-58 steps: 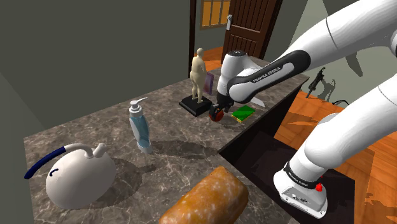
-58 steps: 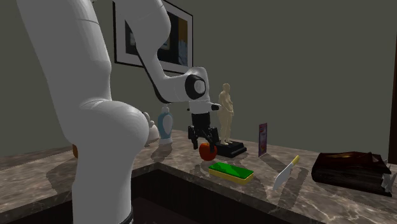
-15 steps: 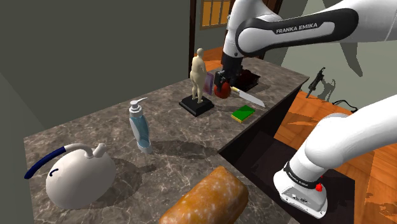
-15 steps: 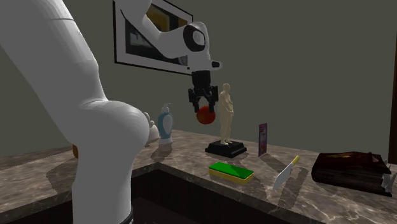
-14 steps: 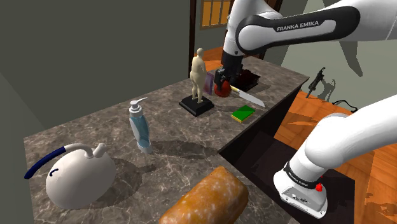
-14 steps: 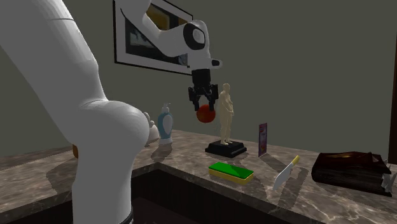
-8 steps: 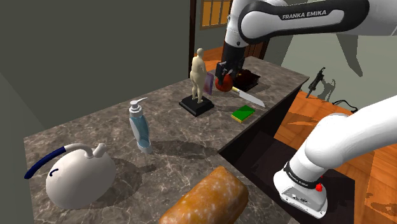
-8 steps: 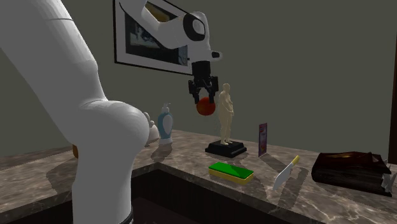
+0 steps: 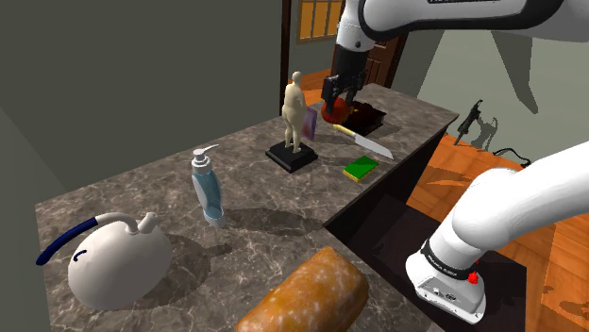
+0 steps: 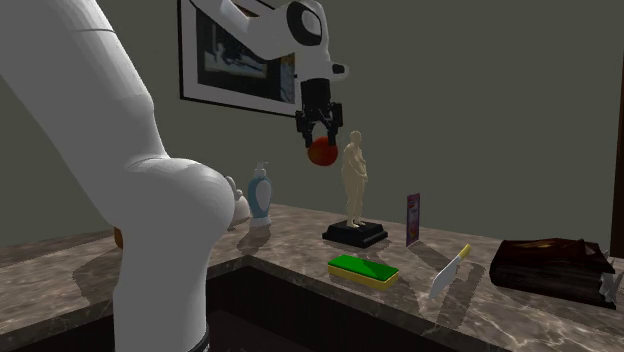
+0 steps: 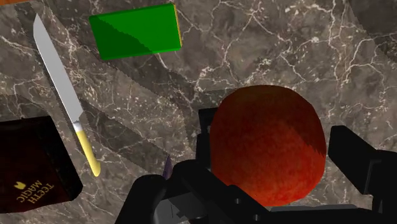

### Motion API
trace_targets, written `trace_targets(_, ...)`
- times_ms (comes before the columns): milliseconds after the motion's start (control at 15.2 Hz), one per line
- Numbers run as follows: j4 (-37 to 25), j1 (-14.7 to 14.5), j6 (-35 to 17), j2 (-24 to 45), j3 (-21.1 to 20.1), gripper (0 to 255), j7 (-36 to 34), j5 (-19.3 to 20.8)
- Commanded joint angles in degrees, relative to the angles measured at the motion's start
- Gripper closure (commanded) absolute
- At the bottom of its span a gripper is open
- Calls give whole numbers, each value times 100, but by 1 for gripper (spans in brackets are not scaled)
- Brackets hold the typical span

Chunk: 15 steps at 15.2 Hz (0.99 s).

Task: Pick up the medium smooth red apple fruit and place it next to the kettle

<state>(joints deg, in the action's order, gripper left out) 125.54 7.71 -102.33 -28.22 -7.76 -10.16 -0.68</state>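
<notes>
A smooth red apple (image 10: 321, 153) hangs high above the marble counter (image 9: 255, 236), clasped by my black gripper (image 10: 321, 142), which is shut on it. In the shoulder view the apple (image 9: 330, 113) is level with the torso of the tan statuette, just to its right. The wrist view has the apple (image 11: 267, 153) between the gripper's (image 11: 278, 162) two fingers, over bare marble. The white rounded kettle (image 9: 118, 259) with a blue handle stands at the counter's near left end, far from the apple.
On the counter stand a tan statuette (image 9: 295, 118) on a black base, a blue soap dispenser (image 9: 207, 189) and a bread loaf (image 9: 307, 297). A green sponge (image 11: 135, 30), a yellow-handled knife (image 11: 67, 98) and a dark book (image 11: 32, 162) lie below the gripper. A dark recess opens at the counter's right.
The gripper has risen straight up with the apple, from beside the statuette's base to level with its torso. Nothing else has moved.
</notes>
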Motion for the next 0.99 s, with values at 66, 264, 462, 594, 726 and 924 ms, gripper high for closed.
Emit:
trace_targets(66,-76,-94,96,-16,-203,255,-265,-76)
trace_targets(264,-119,-235,136,-14,-528,255,-682,-195)
trace_targets(462,-218,-367,169,47,-860,255,-1106,-303)
trace_targets(594,-315,-448,188,120,-1086,255,-1394,-364)
trace_targets(726,-438,-523,206,219,-1314,255,-1687,-412)
trace_targets(924,-668,-619,229,418,-1667,255,-2136,-454)
